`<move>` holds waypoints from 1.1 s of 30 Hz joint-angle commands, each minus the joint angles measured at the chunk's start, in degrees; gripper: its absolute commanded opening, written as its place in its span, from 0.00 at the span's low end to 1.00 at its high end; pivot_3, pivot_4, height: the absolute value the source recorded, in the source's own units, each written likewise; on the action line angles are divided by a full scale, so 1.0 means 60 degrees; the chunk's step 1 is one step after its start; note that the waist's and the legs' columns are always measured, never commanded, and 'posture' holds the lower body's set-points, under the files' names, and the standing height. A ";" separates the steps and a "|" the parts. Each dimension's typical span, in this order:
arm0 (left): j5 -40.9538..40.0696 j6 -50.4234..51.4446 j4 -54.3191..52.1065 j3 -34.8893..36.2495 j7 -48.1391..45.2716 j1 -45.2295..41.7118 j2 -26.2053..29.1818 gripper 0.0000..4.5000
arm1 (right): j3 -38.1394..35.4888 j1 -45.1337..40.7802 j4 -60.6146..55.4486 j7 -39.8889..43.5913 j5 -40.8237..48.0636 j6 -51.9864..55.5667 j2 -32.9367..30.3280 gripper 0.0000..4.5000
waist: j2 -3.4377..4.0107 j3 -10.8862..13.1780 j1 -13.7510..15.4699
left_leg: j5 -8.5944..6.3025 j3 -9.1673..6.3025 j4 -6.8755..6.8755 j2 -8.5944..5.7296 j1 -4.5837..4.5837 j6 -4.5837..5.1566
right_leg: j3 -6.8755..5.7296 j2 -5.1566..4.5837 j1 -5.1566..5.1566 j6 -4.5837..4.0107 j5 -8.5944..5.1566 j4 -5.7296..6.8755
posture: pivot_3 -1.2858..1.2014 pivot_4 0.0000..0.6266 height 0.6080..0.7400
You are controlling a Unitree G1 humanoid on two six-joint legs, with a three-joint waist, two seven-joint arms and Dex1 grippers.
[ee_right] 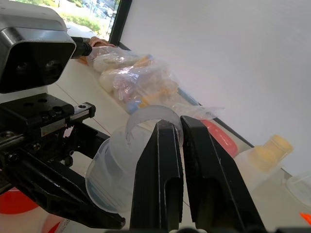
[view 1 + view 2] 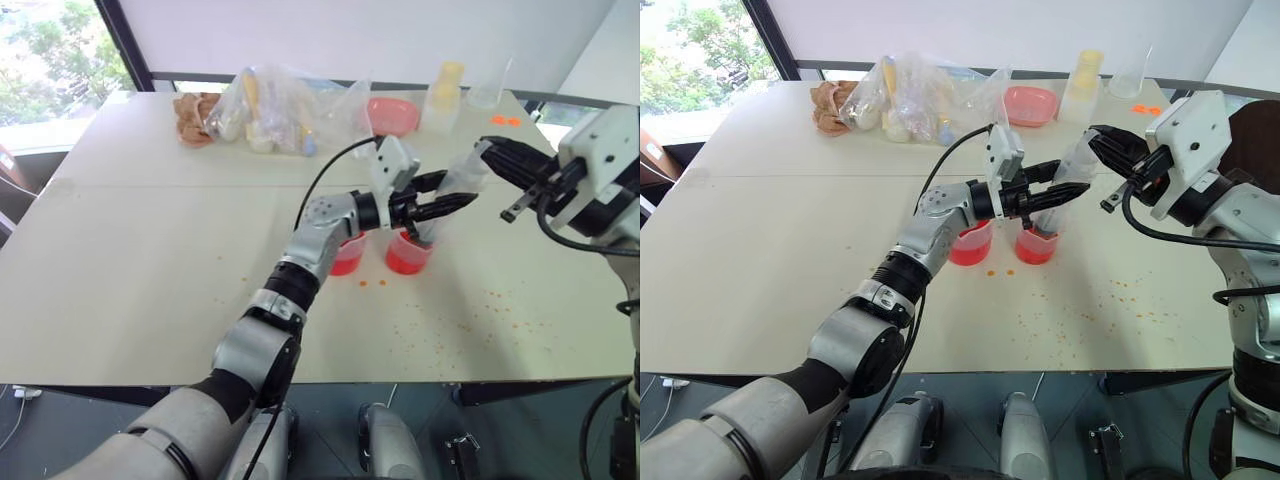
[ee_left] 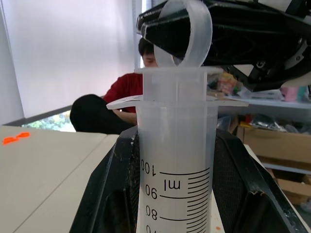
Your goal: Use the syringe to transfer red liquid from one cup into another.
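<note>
Left wrist view: we are clamping the syringe (image 3: 177, 160) barrel in our left gripper (image 2: 440, 207), tip dipping into the smaller cup (image 2: 408, 253) below. Our right gripper (image 1: 182, 141) is pinching the plunger ring. Pulling off-axis risks tipping the cup, spilling red liquid (image 2: 405, 262).

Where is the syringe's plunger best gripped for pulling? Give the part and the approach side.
Grip the thumb ring, the part standing clear above the syringe barrel's flange. Come from the robot's right: the left gripper clamps the barrel from the left. The right gripper is shut on that ring.
</note>
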 commanded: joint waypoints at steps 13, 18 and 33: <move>-0.0863 0.0097 -0.1896 0.0540 0.0592 -0.0991 -0.0296 0.33 | 0.0722 0.0319 -0.0564 0.0459 0.0363 0.0223 0.0190 0.01 | 0.0000 0.0000 -0.0002 | 0.0000 0.0000 0.0000 0.0000 0.0000 0.0000 | -0.0001 0.0000 0.0000 0.0000 0.0000 0.0000 | 0.52 0.24 1.00; -0.0942 0.0429 -0.2101 0.0484 0.0550 -0.0804 -0.0323 0.33 | 0.0228 0.0365 -0.0407 0.0362 0.0302 0.0090 0.0013 0.43 | -0.0002 0.0001 -0.0017 | 0.0000 -0.0003 0.0000 0.0002 0.0000 0.0000 | -0.0001 0.0003 -0.0001 0.0000 0.0000 0.0000 | 0.52 0.24 1.00; -0.1825 0.3129 -0.2333 0.1676 0.2651 -0.2743 0.1081 0.33 | -0.3988 0.1047 -0.0425 -0.0320 0.3617 0.1472 0.0128 0.78 | -0.0010 0.0007 -0.0050 | -0.0005 -0.0001 0.0002 0.0004 -0.0003 0.0009 | 0.0000 0.0004 -0.0001 0.0002 -0.0001 -0.0004 | 0.52 0.24 1.00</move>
